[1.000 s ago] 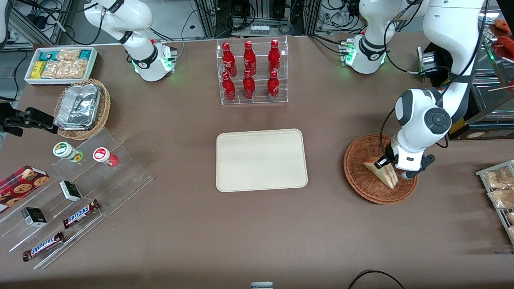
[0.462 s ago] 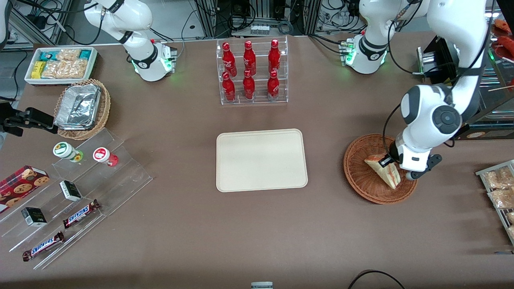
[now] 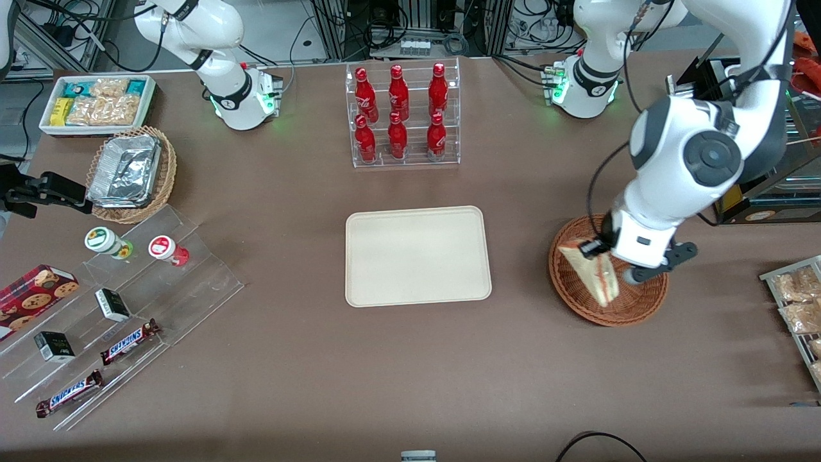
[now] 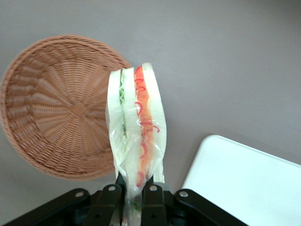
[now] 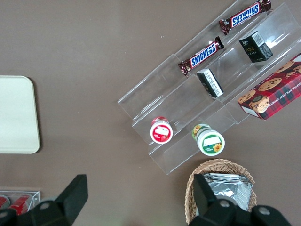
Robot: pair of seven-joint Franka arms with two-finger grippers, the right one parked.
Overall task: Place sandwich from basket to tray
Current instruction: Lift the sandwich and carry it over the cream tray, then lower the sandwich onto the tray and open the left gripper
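Sandwich [image 3: 591,272] is up in the air, pinched at one end by the left gripper [image 3: 600,248], fingers [image 4: 109,198] clamped tight on the clear wrap. It hangs over the round wicker basket [image 3: 571,282], clear of the weave, red and green filling stripes showing in the wrist view. The cream tray [image 3: 417,255] sits flat on the table, near the basket toward the parked arm's end.

Glossy clear film wraps the sandwich [image 4: 136,136] clamped by the gripper [image 4: 133,189] above the rough woven wicker basket [image 4: 61,113]; matt tray [image 3: 418,255].
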